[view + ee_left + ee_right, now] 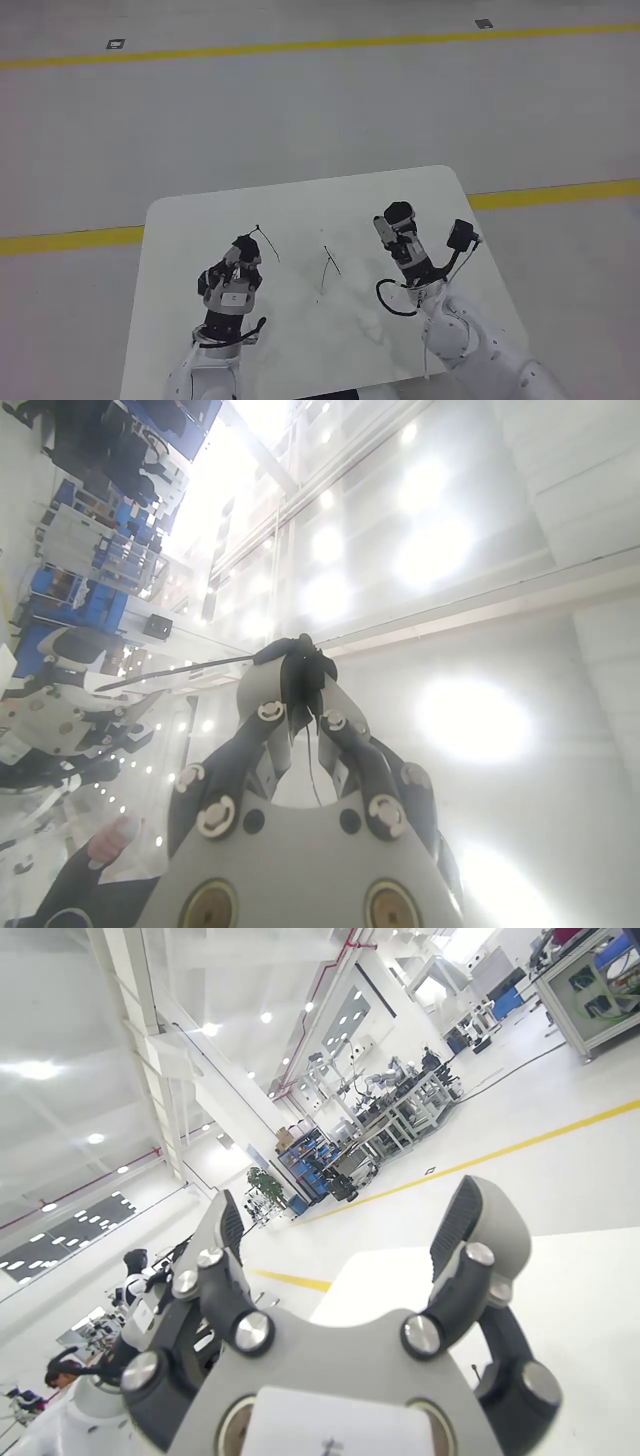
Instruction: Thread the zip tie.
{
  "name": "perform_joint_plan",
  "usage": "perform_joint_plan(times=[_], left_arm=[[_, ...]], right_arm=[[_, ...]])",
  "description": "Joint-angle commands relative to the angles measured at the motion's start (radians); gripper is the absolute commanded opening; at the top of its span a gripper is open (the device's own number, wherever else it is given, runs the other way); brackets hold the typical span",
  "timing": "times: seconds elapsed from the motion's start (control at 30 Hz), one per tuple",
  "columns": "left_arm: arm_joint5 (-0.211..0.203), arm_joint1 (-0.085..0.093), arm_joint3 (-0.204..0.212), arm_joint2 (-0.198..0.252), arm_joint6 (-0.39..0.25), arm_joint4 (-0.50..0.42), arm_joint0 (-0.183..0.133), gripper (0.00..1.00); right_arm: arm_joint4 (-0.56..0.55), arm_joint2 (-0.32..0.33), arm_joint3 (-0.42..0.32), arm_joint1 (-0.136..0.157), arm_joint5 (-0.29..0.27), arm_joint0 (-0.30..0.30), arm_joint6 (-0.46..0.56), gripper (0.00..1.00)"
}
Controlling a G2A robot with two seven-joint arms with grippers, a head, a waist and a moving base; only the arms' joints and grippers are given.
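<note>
The zip tie is off the worktop, a thin black strap pinched in our left tool, whose jaws are closed tight on one end of it. From that pinch the strap runs out sideways, across the line of the fingers rather than along it. In the top view its free length slants toward the middle of the worktop, the side where our other arm sits. A thinner black tail hangs down between the left fingers; we cannot tell whether it is the head end or the tip. Our right tool is spread wide with nothing between its ribbed pads, over the worktop's right part and well apart from the strap. Between the two tools, flat on the worktop, lie loose strands, thin and dark, probably more ties; how many we cannot tell. We judge the threading turns on this: the free length points toward the right arm's side, so that arm is the one placed to meet it, along the strap's long axis
</note>
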Motion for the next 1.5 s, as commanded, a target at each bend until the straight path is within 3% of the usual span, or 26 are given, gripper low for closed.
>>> perform_joint_plan(times=[0.0, 0.37, 0.47, 0.57, 1.47], left_arm=[[0.004, -0.001, -0.001, 0.022, -0.037, -0.051, 0.003, 0.00], [0.013, -0.001, -0.002, 0.028, -0.047, -0.056, 0.001, 0.00], [0.021, -0.001, -0.010, 0.041, -0.062, -0.084, -0.010, 0.00], [0.007, -0.001, -0.019, 0.051, -0.099, -0.141, -0.002, 0.00], [0.007, -0.001, -0.019, 0.051, -0.099, -0.141, -0.002, 0.00]], right_arm=[[0.038, 0.003, -0.008, 0.007, 0.000, -0.003, 0.002, 1.00], [0.038, 0.003, -0.008, 0.007, 0.000, -0.003, 0.002, 1.00], [0.038, 0.003, -0.008, 0.007, 0.000, -0.003, 0.002, 1.00], [0.038, 0.003, -0.008, 0.007, 0.000, -0.003, 0.002, 1.00], [0.038, 0.003, -0.008, 0.007, 0.000, -0.003, 0.002, 1.00]])
